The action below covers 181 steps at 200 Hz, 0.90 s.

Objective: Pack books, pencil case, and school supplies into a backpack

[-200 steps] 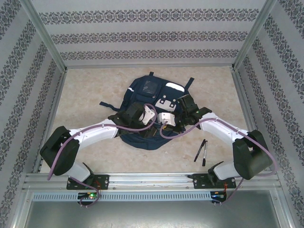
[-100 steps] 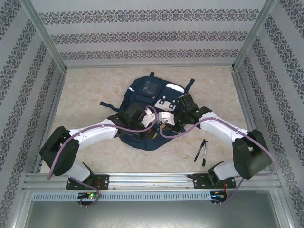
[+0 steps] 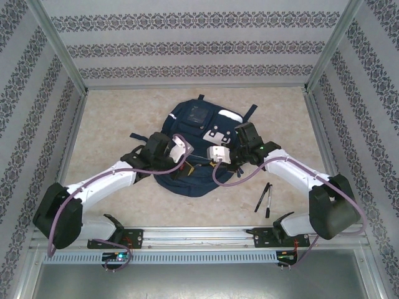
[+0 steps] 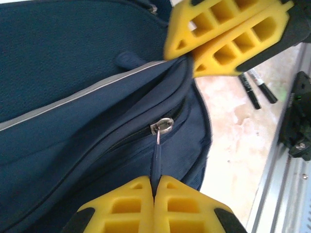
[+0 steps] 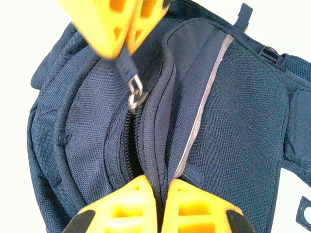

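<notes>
The navy backpack (image 3: 198, 128) lies flat mid-table. My left gripper (image 4: 155, 180) is shut on the navy pull tab (image 4: 158, 160) of its zipper slider (image 4: 162, 125). My right gripper (image 5: 160, 182) is shut on the fabric edge (image 5: 158, 145) beside the zipper opening (image 5: 130, 145), which gapes a little below the slider (image 5: 135, 94). In the top view both grippers, left (image 3: 186, 163) and right (image 3: 219, 163), sit a little apart over the bag. A black pen and a white one with a black cap, the school supplies, lie on the table to its right. The books and pencil case are out of view.
A metal rail (image 3: 199, 233) runs along the near table edge, and patterned walls (image 3: 37, 106) enclose the other sides. A backpack strap (image 3: 138, 136) trails to the left. The pens (image 4: 256, 88) lie close to the right arm's base (image 4: 299, 121).
The left gripper shut on the zipper pull and shifted left across the bag. The left arm's elbow swung down and outward. The right gripper stayed pinched on the fabric.
</notes>
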### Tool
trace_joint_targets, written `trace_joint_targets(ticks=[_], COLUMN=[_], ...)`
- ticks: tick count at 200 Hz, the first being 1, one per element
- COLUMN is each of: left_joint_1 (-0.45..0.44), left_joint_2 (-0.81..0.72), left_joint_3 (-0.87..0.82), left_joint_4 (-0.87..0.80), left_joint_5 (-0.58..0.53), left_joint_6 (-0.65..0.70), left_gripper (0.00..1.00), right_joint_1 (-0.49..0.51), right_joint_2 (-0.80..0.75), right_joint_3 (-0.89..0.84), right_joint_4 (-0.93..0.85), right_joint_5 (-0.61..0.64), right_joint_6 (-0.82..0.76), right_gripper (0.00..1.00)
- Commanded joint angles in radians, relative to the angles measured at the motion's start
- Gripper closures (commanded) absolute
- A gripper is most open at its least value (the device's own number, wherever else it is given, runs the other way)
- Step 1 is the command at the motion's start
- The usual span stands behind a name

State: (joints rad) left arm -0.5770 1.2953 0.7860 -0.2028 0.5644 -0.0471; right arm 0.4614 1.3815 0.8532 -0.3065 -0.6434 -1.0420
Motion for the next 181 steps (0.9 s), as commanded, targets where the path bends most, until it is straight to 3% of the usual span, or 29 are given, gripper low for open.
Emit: trace_joint_targets(ticks=[1,32,67,77,88,105,121,150,181], left_joint_1=[0.035,0.037,0.068,0.092,0.102,0.101,0.078,0.013,-0.027], left_joint_2=[-0.047,-0.066,-0.042,-0.028,-0.018,-0.013,-0.009,-0.027,-0.042], left_joint_3=[-0.027,-0.038,-0.046,-0.040,-0.022,-0.012,-0.010,-0.012,-0.015], left_joint_4=[-0.074,-0.123,-0.116,-0.112,-0.113,-0.075,-0.026,0.026,0.065], left_joint_5=[-0.069,-0.127,-0.461,-0.492,-0.456,-0.289,-0.172,-0.121,-0.098], left_joint_6=[0.058,0.144,0.133,0.125,0.124,0.114,0.061,-0.005,-0.039], left_gripper=[1.00,1.00,1.00,1.00,1.00,1.00,1.00,1.00,1.00], right_joint_1=[-0.017,-0.025,-0.036,-0.034,-0.020,0.018,0.042,0.089,0.147], right_joint_2=[-0.031,-0.039,-0.040,-0.038,-0.037,-0.036,-0.039,-0.014,0.073], right_joint_3=[-0.025,-0.041,-0.060,-0.062,-0.063,-0.064,-0.055,0.020,0.098], right_joint_4=[-0.026,-0.022,-0.024,-0.026,-0.027,-0.018,0.008,0.022,0.010], right_joint_5=[0.054,0.059,0.091,0.094,0.089,0.070,0.021,-0.040,0.068], right_joint_6=[-0.037,-0.041,-0.069,-0.082,-0.087,-0.071,0.006,0.191,0.261], right_gripper=[1.00,1.00,1.00,1.00,1.00,0.70,0.58,0.38,0.36])
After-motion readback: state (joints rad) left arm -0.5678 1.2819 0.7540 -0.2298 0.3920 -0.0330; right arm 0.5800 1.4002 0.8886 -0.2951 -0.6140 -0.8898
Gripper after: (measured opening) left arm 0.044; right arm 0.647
